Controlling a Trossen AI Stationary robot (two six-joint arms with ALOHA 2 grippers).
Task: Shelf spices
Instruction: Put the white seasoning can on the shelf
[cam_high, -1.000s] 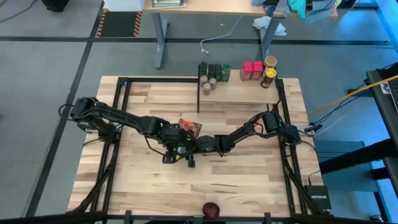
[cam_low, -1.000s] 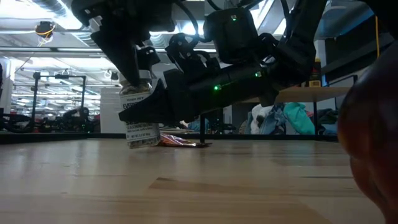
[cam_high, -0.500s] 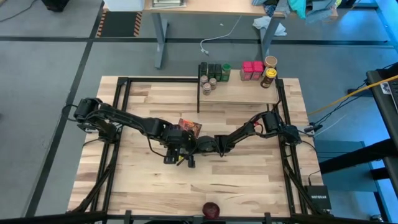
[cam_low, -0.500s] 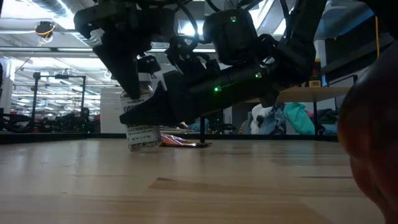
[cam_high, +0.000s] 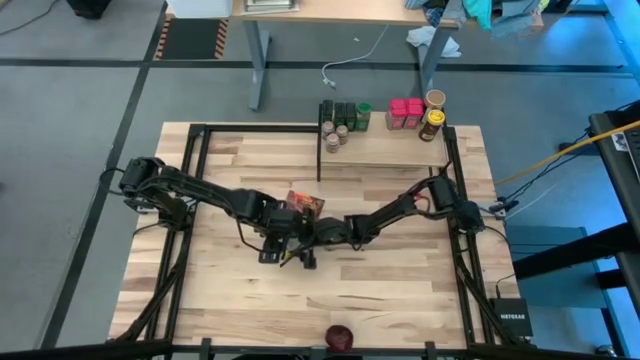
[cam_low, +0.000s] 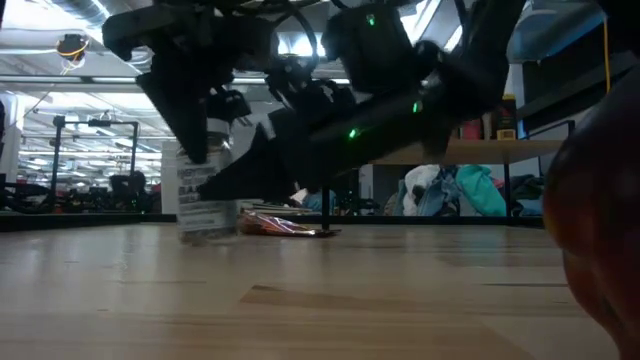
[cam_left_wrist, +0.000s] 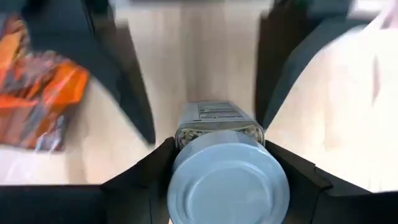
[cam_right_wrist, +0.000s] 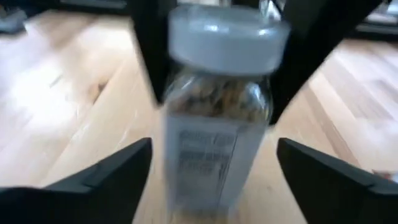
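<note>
two tools at one grey-capped jar (cam_left_wrist: 227, 171): left tool (cam_left_wrist: 217, 168) clamped, right tool (cam_right_wrist: 214, 168) apart

jar (cam_low: 207, 195) on tabletop (cam_high: 400, 290) | packet (cam_high: 306, 204) behind it | shelf (cam_high: 385, 148) at far edge

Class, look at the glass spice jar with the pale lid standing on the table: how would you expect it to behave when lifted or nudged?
The spice jar looks rigid, clear glass, so probably smooth, a bit slippery and breakable if dropped. It stands taller than it is wide, so a sideways nudge may tip it. The left claw flanks its lid; a squeeze there should not deform it.
</note>
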